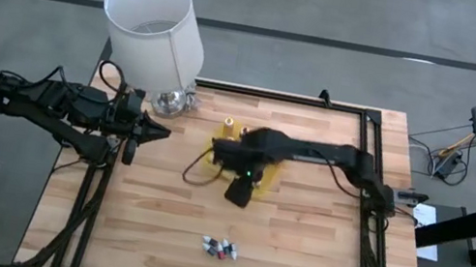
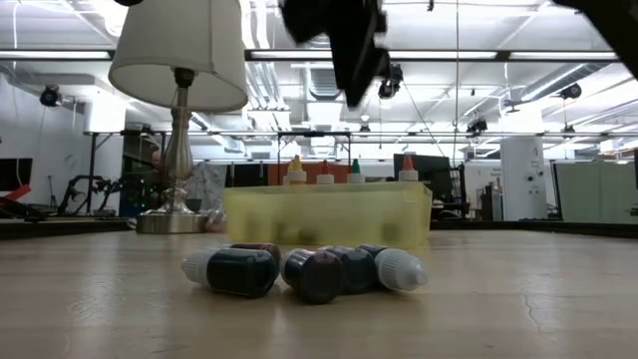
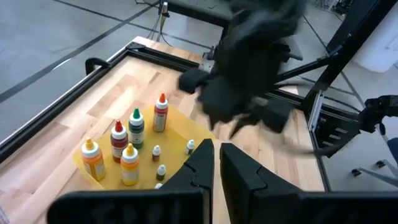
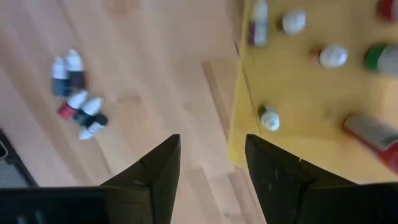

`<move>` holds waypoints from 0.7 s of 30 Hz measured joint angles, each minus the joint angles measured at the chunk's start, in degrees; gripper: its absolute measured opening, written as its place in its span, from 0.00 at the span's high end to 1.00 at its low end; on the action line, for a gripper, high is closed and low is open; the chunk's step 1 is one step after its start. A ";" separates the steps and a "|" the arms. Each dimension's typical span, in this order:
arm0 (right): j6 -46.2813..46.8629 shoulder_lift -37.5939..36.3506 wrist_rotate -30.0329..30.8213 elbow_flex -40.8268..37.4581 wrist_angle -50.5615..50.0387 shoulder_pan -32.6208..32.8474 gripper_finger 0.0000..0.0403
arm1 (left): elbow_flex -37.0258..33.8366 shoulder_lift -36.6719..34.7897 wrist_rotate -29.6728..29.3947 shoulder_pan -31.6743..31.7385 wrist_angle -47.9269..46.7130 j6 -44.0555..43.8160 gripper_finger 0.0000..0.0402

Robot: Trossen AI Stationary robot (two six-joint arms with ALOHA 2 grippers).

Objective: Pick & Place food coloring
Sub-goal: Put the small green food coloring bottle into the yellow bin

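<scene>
Food coloring vials (image 4: 78,93) lie loose on surface (image 1: 296,252), right end effector (image 4: 208,168) part-open and empty above yellow tray (image 4: 298,99) edge, left end effector (image 3: 214,162) closed, empty.

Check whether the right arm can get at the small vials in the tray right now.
Probably yes. The right gripper hangs open above the tray's edge, and the small vial nearest it stands apart from the taller bottles, nothing between.

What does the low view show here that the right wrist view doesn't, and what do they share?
Only the low view shows the lamp and the room behind the table. Only the right wrist view shows the small vials inside the yellow tray. Both show the right tool, that tray and the loose vials lying on the table.
</scene>
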 joint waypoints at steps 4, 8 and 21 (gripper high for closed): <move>0.64 -2.56 2.85 0.00 2.38 5.74 0.58 | 0.00 0.18 0.28 0.00 0.16 -0.07 1.00; 2.86 -2.84 3.12 -0.07 4.49 10.76 0.58 | 0.00 0.76 1.07 0.00 0.22 -0.16 1.00; 13.44 -2.70 8.49 -0.57 13.74 22.94 0.59 | 0.00 3.57 4.00 -0.02 1.30 -1.38 1.00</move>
